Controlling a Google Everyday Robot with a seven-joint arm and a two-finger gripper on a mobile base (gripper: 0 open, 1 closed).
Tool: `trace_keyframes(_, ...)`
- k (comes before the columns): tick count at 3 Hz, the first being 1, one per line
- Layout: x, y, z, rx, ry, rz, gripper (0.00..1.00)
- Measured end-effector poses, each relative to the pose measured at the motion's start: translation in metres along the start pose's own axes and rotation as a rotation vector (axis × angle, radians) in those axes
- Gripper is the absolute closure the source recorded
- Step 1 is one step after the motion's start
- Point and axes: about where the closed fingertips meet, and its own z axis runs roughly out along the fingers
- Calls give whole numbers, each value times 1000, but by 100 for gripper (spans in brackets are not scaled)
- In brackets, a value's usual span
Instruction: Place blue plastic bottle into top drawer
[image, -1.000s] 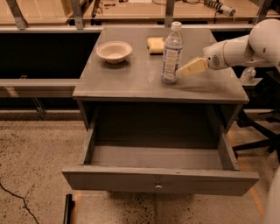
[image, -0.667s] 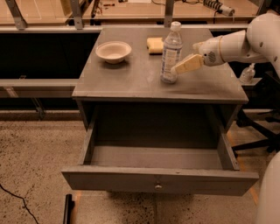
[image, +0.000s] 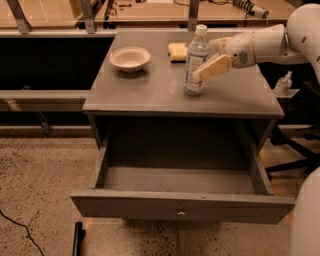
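Item: blue plastic bottle (image: 195, 62), upright on the grey counter (image: 145, 92), right of centre, cap on.
Pincer (image: 205, 60): reaches in from the right at the bottle's mid height; fingers spread, near finger (image: 214, 67) crossing the bottle's right side, far one behind it.
Top drawer (image: 182, 205): pulled fully out below the counter, knob at centre front.
Also on the counter: white bowl (image: 130, 57) at back left, well apart from the bottle; yellow sponge (image: 177, 51) just behind the bottle.
Beside the cabinet, right: small pump bottle (image: 283, 83).

No text can be read, not even on the label of the blue plastic bottle (image: 195, 50) at upper centre; the gripper (image: 203, 61) is right against it.
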Motion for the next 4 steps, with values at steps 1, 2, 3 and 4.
trace_keyframes(1,-9,-1,5,-6,-51,-24,18)
trace_keyframes(2,2,-17,3,63,-46,-18,41)
trace_keyframes(3,13,-29,-16,168,-39,-10,64)
trace_keyframes(4,19,-14,-49,267,-36,-3,87)
